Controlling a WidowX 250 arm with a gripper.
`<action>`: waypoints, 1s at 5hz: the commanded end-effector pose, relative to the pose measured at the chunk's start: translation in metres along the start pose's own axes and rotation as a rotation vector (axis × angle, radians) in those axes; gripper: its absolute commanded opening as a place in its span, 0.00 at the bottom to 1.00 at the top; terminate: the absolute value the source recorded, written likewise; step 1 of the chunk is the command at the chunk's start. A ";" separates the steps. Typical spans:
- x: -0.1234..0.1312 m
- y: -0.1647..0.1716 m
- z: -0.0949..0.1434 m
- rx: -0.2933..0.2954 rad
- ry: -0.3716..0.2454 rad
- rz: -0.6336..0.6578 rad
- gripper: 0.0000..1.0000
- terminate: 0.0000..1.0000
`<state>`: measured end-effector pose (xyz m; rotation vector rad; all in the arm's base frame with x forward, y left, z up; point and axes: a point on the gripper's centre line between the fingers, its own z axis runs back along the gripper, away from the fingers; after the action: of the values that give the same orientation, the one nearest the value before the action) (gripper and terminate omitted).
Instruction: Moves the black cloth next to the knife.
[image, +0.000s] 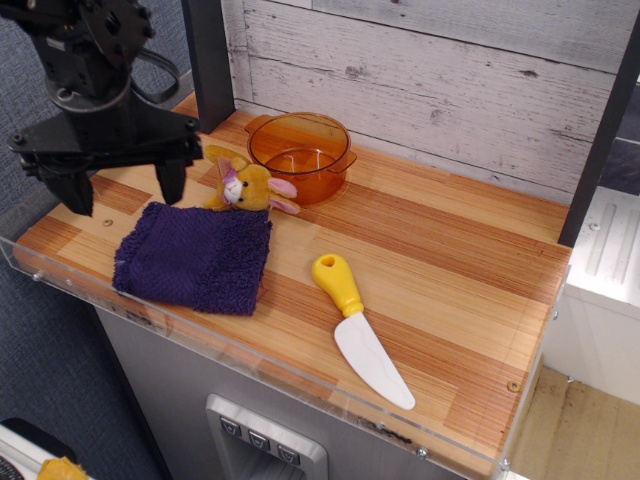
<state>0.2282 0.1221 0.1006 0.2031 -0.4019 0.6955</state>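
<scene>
The black cloth, a dark purple-navy fuzzy square, lies flat at the front left of the wooden counter. The knife, with a yellow handle and a white blade, lies to its right, a hand's width away, blade toward the front edge. My gripper hangs open over the cloth's back left part, its two black fingers spread wide, one finger left of the cloth and the other above its back edge. It holds nothing.
A small yellow plush rabbit sits at the cloth's back right corner. An orange transparent pot stands behind it by the plank wall. A dark post rises at the back left. A clear rim runs along the counter's front edge.
</scene>
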 end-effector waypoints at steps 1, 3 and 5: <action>0.009 -0.012 -0.020 0.030 -0.025 -0.040 1.00 0.00; 0.011 -0.030 -0.032 0.055 -0.040 -0.006 1.00 0.00; -0.006 -0.050 -0.080 0.104 0.090 -0.072 1.00 0.00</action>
<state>0.2798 0.1057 0.0207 0.2832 -0.2541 0.6549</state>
